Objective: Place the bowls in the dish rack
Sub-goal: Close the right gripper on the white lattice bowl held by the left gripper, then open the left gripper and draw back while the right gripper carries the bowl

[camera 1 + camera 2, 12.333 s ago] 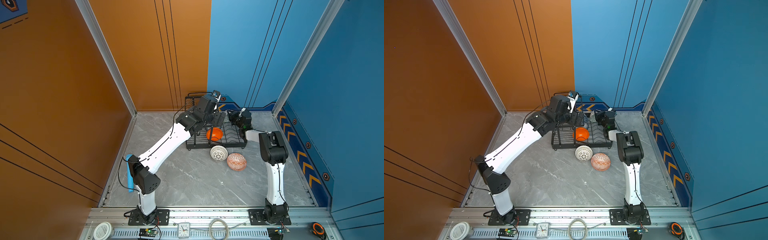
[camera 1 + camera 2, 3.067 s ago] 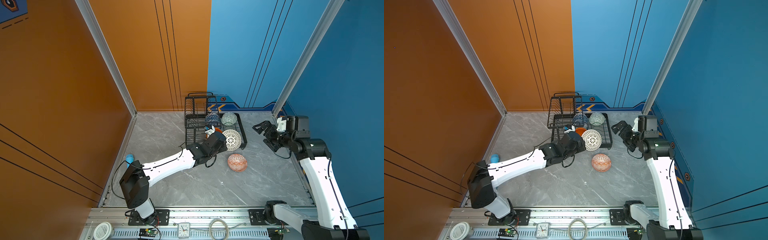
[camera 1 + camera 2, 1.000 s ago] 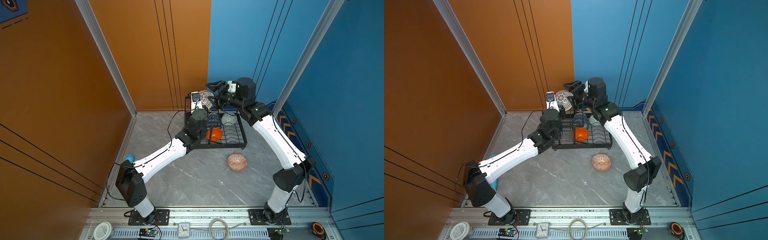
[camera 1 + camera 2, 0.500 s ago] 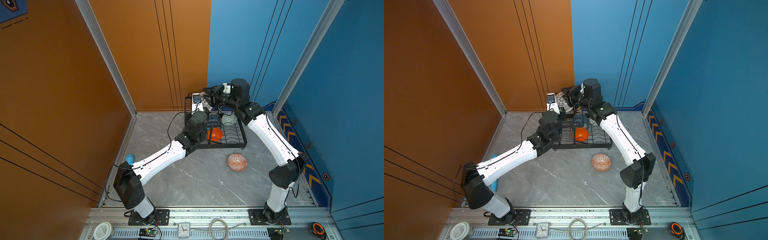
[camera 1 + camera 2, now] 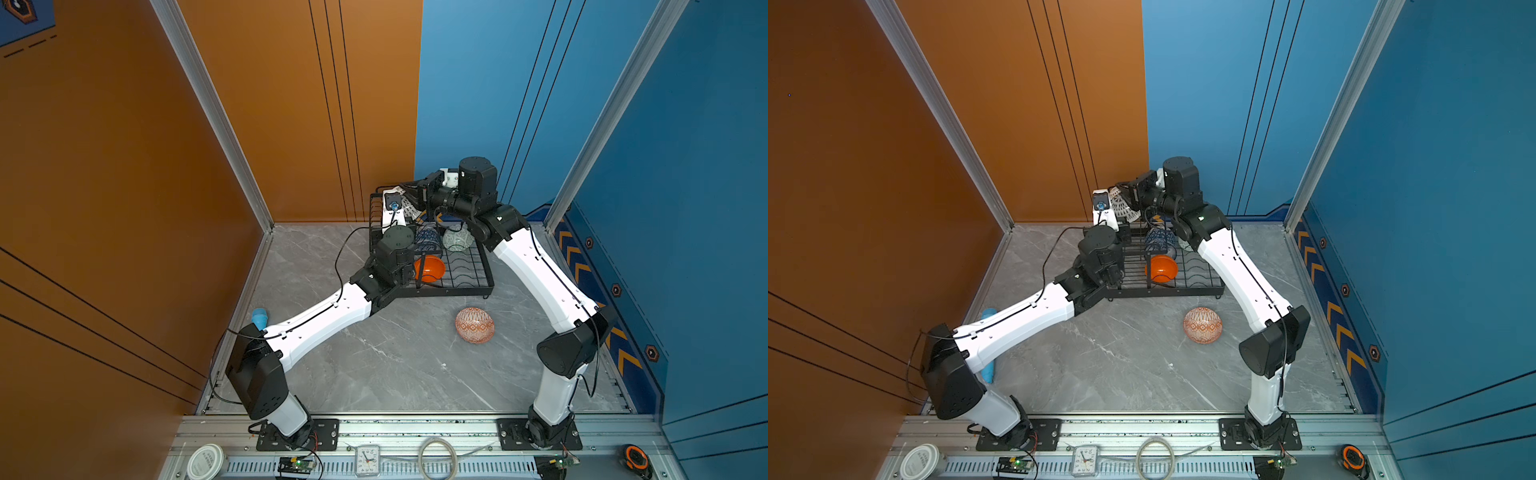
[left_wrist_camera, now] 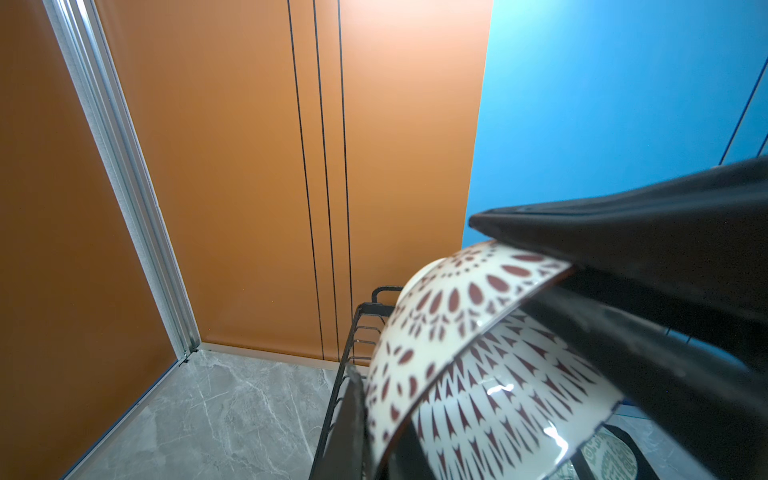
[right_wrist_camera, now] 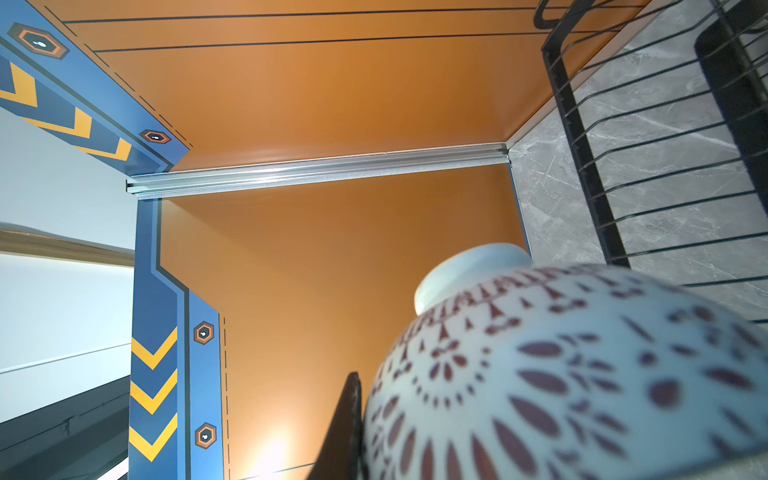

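two robot arms meet over the black wire dish rack (image 5: 486, 275), the left tool (image 5: 1116, 212) and right tool (image 5: 1130, 198) both clamped tight on a glossy white lattice bowl (image 6: 457, 353) with dark teardrop marks, held tilted above the rack's raised shelf. in the left wrist view, the right tool's black fingers (image 6: 623, 232) pinch the bowl's thin rim, one outside and one inside. lower in the rack, a blue geometric bowl (image 5: 428, 240), a pale green bowl (image 5: 457, 240) and a shiny plain orange bowl (image 5: 430, 268) stand on edge among the wires. an orange-white diamond bowl (image 5: 475, 325) sits open side up on the grey marbled tabletop (image 5: 395, 365), just in front of the rack.
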Tool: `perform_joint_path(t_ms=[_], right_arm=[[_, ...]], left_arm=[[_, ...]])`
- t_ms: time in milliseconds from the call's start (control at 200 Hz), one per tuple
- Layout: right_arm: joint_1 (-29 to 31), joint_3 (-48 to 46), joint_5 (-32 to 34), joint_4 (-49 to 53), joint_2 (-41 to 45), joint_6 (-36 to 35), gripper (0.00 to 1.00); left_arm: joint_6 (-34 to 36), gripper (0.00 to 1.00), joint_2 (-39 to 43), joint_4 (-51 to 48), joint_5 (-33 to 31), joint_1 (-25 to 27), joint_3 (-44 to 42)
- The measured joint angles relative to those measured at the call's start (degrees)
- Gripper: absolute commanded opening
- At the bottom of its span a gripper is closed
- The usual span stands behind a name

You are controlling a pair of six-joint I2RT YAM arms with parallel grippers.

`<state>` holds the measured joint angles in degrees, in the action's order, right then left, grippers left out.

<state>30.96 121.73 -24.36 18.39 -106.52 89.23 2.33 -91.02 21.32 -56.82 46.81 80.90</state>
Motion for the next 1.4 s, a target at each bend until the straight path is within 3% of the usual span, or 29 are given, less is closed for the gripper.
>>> perform_joint_path(t_ms=[235, 631, 771, 801, 1161, 1401], right_arm=[[-1.4, 0.0, -0.3, 0.1, 0.0, -2.9, 0.0], [-5.1, -2.9, 0.1, 0.0, 0.3, -5.9, 0.0], [-6.4, -5.1, 0.1, 0.0, 1.2, -5.9, 0.0], [-6.7, -5.6, 0.1, 0.0, 1.5, -5.9, 0.0], [-10.5, -15.0, -0.6, -2.6, 10.7, -6.9, 0.0], [-14.1, -22.0, -1.2, -4.6, 16.2, -7.4, 0.0]], left_arm=[[-0.4, 0.37, 0.4, 0.7, 0.5, 1.2, 0.0], [-1.0, 0.62, 3.6, 1.4, 0.7, 2.5, -0.1], [-2.7, 0.85, 5.9, -0.3, 0.7, 3.1, -0.6], [-3.1, 0.99, 6.3, -0.9, 0.7, 3.3, -0.6], [-9.7, 0.98, 7.8, -11.1, 2.3, 5.4, -0.5], [-12.8, 0.98, 7.8, -18.0, 9.2, 6.4, 1.8]])
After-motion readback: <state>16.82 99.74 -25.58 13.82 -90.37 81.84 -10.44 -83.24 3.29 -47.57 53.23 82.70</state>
